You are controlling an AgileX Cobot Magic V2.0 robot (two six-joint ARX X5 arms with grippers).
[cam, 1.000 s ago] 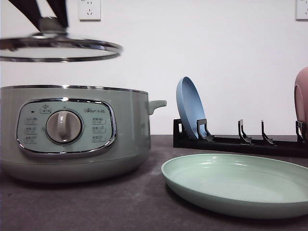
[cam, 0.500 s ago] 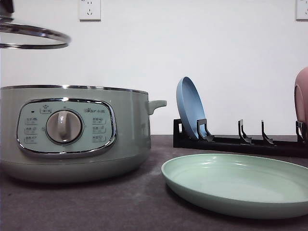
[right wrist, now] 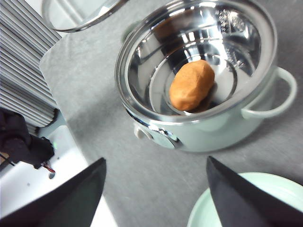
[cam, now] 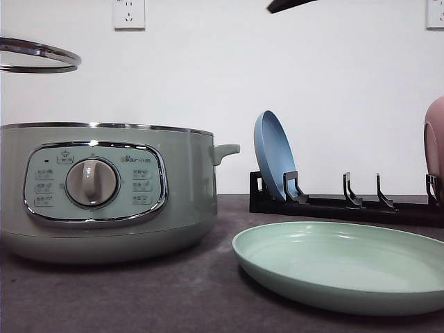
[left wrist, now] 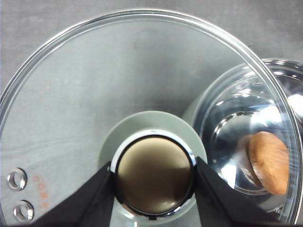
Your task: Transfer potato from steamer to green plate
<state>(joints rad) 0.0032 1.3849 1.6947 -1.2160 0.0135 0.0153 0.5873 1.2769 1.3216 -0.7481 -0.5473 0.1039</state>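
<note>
In the front view, your steamer (cam: 104, 191) is sitting open on the worktop (cam: 139, 298), left of the green plate (cam: 343, 267), while the lid (cam: 38, 55) is hanging high at the left edge. In the left wrist view, your left claw (left wrist: 154, 177) is pinching the lid's knob (left wrist: 154, 176). In the right wrist view, your right claw (right wrist: 154, 189) is hanging spread above the worktop, and the potato (right wrist: 191, 85) is lying inside the steamer.

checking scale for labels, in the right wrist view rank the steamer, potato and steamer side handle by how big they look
1. steamer, by far the largest
2. side handle
3. potato; it looks close to the handle in size, so the last two are unsure
</note>
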